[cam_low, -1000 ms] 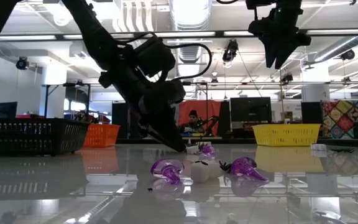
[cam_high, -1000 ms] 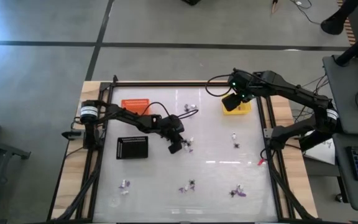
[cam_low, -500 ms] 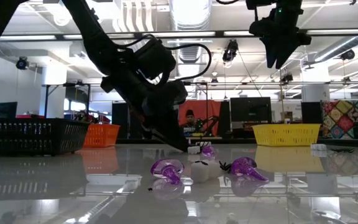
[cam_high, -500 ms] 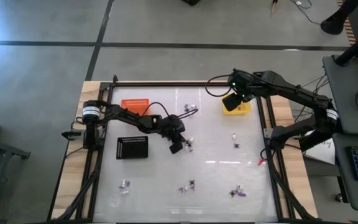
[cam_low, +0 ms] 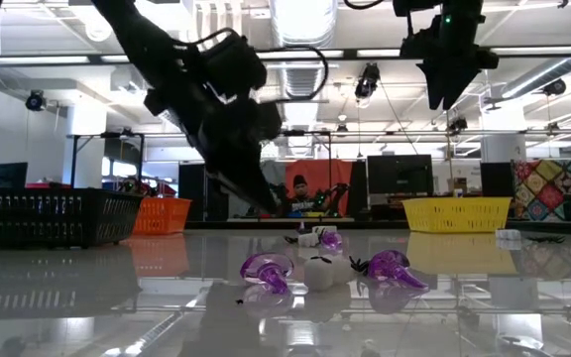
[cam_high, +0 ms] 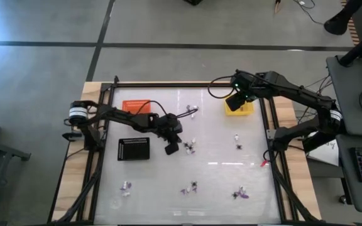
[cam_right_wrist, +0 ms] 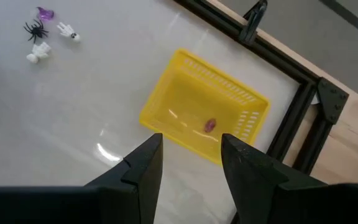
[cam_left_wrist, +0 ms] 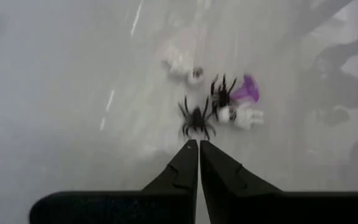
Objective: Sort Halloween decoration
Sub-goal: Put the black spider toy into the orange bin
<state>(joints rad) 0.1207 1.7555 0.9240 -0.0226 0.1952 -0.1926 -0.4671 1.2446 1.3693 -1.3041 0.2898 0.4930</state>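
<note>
White surface (cam_high: 219, 157) holds most trinkets still loose in scattered clusters; we see one purple piece (cam_right_wrist: 209, 125) in the yellow tray (cam_right_wrist: 166, 106). Our left end effector (cam_left_wrist: 198, 155) hangs pressed together, empty, above a black spider (cam_left_wrist: 195, 118); the right (cam_right_wrist: 190, 155), spread, hovers over that tray

Grey floor (cam_high: 43, 63), bright ceiling lights (cam_low: 300, 15)

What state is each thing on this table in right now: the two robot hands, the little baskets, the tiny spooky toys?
Left hand: shut, empty, raised above a toy cluster.
Right hand: open, empty, hovering over the yellow basket.
Yellow basket: upright, one small purple piece inside.
Black basket: upright, contents unclear.
Orange basket: upright, partly hidden.
Black spider: lying loose on the table.
Purple trinket: lying loose on the table.
</note>
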